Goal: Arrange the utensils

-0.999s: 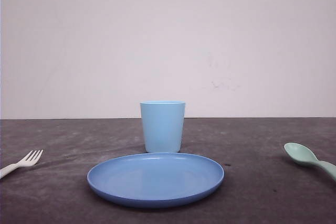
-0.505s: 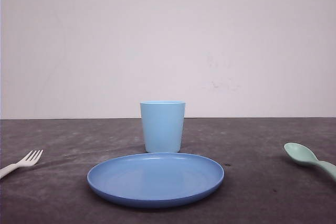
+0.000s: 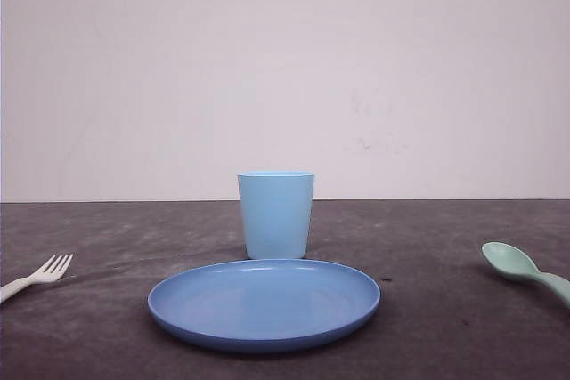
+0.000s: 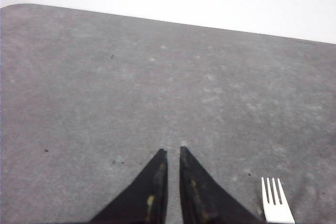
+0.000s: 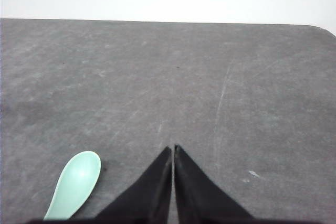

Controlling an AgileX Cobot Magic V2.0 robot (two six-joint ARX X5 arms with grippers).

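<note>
Fork [image 3: 36, 275] far left of plate [image 3: 264, 302], spoon [image 3: 525, 270] far right | judged light, stiff, slick plastic; grip mid-handle | L gripper [image 4: 170, 152] & R gripper [image 5: 172, 148] near-closed, empty.

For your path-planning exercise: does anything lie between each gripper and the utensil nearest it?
Nothing visible does. In the left wrist view the left gripper has bare table between it and the fork beside it. In the right wrist view the right gripper likewise has bare table between it and the spoon.
</note>
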